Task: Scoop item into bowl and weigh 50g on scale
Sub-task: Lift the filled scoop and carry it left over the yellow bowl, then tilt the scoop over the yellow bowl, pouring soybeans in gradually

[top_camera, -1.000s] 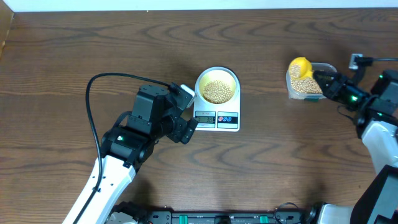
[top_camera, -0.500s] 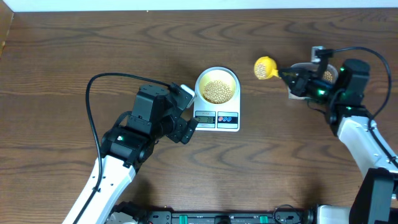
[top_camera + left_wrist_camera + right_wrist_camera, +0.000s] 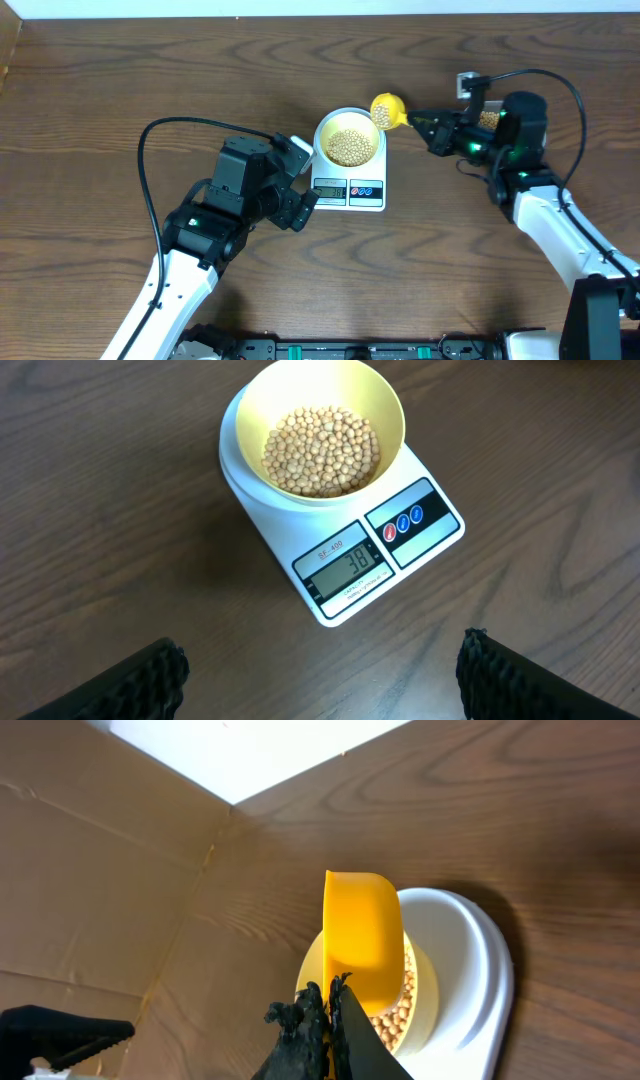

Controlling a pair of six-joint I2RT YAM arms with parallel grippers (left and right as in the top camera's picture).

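**Q:** Overhead first. What do you log?

**A:** Scale [image 3: 348,186] mid-desk [image 3: 120,80], long axis running far-to-near, display edge on the near side. Bowl [image 3: 348,138] sits on its far half, with a tan heap of beans [image 3: 350,148] inside. My left gripper [image 3: 300,180] is just left of the scale, spread wide and holding nothing. My right gripper [image 3: 425,122] is clamped shut on the handle of the yellow scoop [image 3: 387,110]. The scoop head is at the bowl's far-right rim. Its long axis runs nearly left-right, mouth toward the bowl and handle back toward me. This view shows both arms at once.

**Q:** Left wrist?

**A:** The display is readable here: 38. Three round buttons sit beside it. The scale [image 3: 420,520] lies on a diagonal here, and the bowl [image 3: 385,400] overhangs its upper-left end. The beans [image 3: 320,450] are small, round and matte beige, covering the floor of the pale-yellow bowl well below the rim. The tips of my left gripper [image 3: 322,685] show at both lower corners, far apart, with bare desk between them. The scoop is out of frame.

**Q:** Right wrist?

**A:** I'm looking along the scoop [image 3: 362,935]. Its long axis points straight away from my right gripper [image 3: 322,1012], which is pinched tight on the handle. I see only its outer shell and can't tell what is inside. Under it are the bowl [image 3: 428,992], a few beans [image 3: 395,1018] and the white scale [image 3: 475,970]. A cardboard wall [image 3: 100,880] stands beyond the desk edge.
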